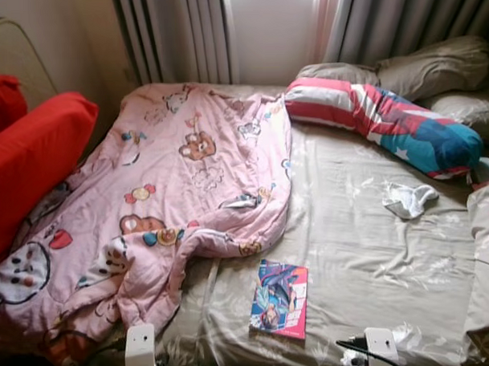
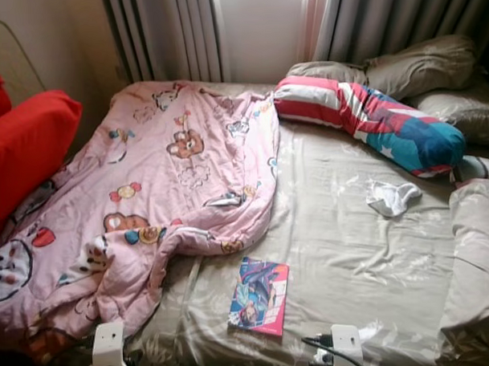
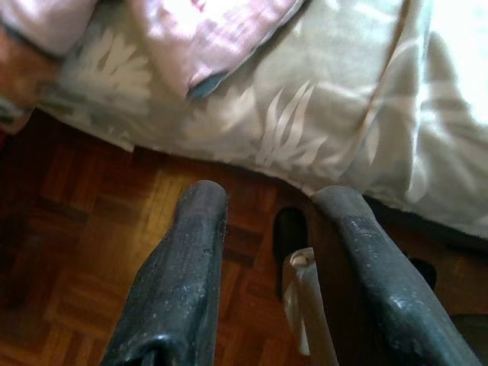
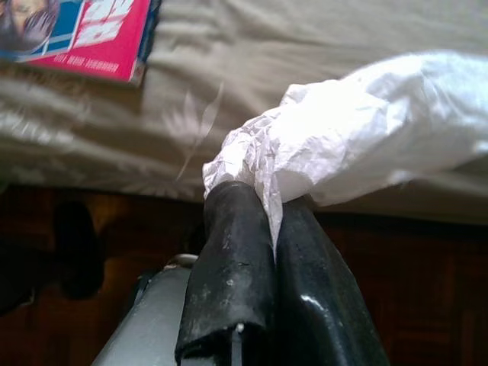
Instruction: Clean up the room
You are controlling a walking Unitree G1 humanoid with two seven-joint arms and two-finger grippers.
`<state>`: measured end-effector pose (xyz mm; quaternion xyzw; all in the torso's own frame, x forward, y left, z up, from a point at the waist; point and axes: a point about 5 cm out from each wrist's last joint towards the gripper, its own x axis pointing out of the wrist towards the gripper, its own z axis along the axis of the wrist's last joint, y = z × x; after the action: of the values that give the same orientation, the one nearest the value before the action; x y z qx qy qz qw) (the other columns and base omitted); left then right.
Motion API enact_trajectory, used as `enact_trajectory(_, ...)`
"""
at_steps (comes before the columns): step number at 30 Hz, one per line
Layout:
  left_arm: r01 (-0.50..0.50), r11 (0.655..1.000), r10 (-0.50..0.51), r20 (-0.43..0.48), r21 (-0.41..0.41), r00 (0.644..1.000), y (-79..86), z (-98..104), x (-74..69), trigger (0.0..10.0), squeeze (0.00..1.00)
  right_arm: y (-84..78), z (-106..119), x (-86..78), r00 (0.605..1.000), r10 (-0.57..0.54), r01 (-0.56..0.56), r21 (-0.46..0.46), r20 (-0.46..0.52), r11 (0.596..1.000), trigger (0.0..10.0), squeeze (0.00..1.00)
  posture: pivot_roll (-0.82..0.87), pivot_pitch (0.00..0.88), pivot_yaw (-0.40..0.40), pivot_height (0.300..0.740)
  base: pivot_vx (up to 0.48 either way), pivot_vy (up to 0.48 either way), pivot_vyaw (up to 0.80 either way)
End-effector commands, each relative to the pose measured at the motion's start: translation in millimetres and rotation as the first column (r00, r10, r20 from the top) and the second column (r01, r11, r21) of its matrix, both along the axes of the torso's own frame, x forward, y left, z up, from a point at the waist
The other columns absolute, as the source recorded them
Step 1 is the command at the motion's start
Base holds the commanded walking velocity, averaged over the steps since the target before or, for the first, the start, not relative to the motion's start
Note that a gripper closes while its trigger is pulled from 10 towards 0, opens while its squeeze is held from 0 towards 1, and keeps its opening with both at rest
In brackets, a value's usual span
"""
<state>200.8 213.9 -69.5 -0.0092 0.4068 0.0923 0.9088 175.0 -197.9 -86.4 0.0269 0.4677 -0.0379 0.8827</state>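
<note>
My right gripper [image 4: 264,202] is shut on a crumpled white tissue [image 4: 366,130], held low at the bed's near edge, beside a colourful magazine [image 1: 279,298] that lies flat on the beige sheet [image 1: 367,243]. My left gripper [image 3: 271,198] is open and holds nothing; it hangs over the wooden floor [image 3: 91,252] just off the bed's front edge. A rumpled pink cartoon blanket [image 1: 172,185] covers the left half of the bed. A small white cloth [image 1: 410,199] lies on the sheet at the right.
A striped red, white and blue bolster [image 1: 387,122] and beige pillows [image 1: 433,68] lie at the head of the bed, under grey curtains [image 1: 407,17]. Red cushions [image 1: 31,158] stand at the left. A folded beige cover [image 1: 488,255] sits at the right edge.
</note>
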Motion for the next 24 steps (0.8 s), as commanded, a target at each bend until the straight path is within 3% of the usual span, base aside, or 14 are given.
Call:
enact_trajectory(1, -0.003, 1.0, 0.003, -0.021, 0.001, 1.0, 4.1, -3.0, -6.8, 10.0, 0.0, 1.3, -1.2, -1.9, 1.0, -0.001, 0.001, 0.007, -0.011, 1.0, 10.0, 0.0, 0.01, 0.0, -0.025, 0.74, -0.285, 0.0, 0.0)
enact_trajectory(24, -0.003, 1.0, 0.004, -0.023, 0.009, 1.0, 7.8, -2.3, -7.1, 10.0, 0.0, 3.7, -0.2, 0.5, 1.0, -0.01, 0.01, 0.036, 0.005, 0.999, 10.0, 0.0, 0.02, 0.0, -0.025, 0.74, -0.268, 0.0, 0.0)
